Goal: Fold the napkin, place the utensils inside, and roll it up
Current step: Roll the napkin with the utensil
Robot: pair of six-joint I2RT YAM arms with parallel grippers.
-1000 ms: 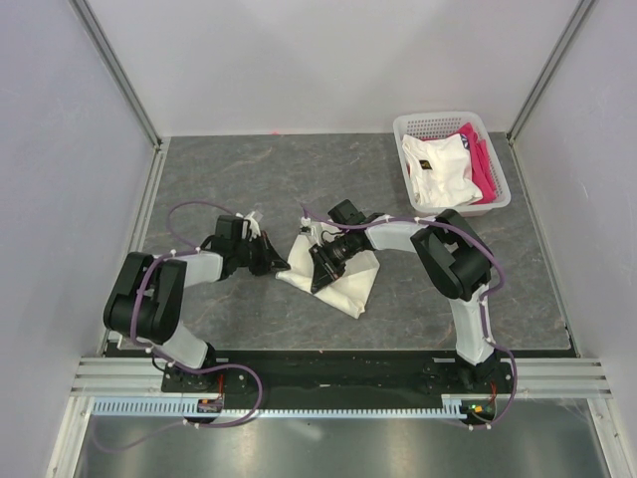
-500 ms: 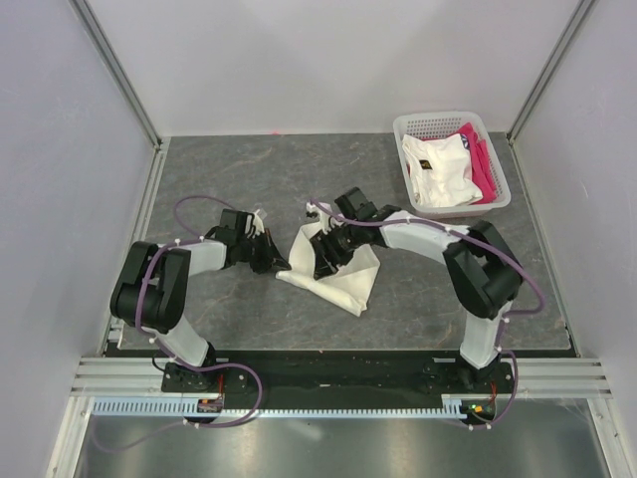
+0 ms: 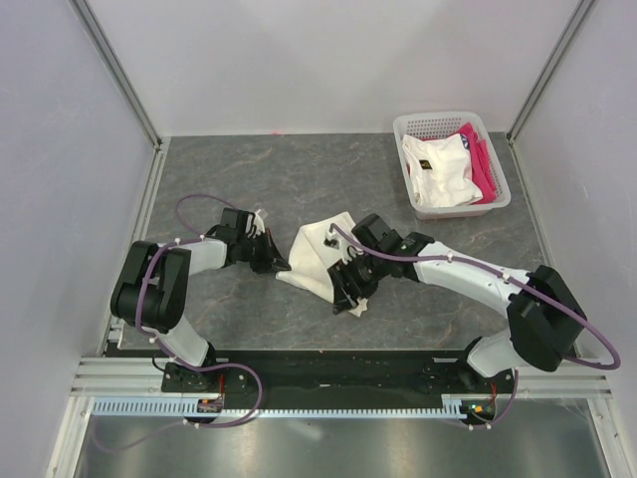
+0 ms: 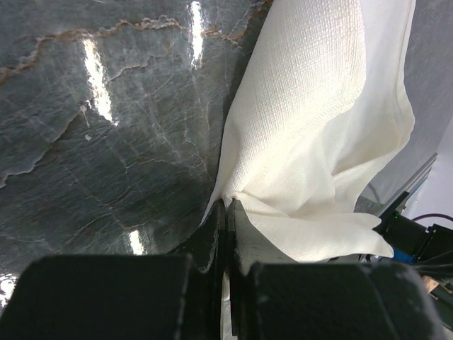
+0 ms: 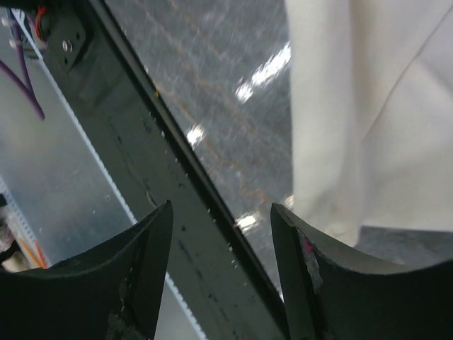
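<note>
2 pincers meet at your napkin (image 3: 317, 254), which lies rumpled in the middle of the desk (image 3: 249, 179). Your left pincer (image 4: 229, 205) is clamped on the cloth's left corner, low over the stone. Your right pincer (image 5: 221, 219) hangs with its fingers apart at the napkin's near corner, holding nothing. At the far right, a white basket (image 3: 438, 118) holds clothes.

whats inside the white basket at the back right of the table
A crumpled white garment with a small dark mark fills most of the basket, with a pink cloth along its right side. Whatever lies beneath them is covered.
</note>
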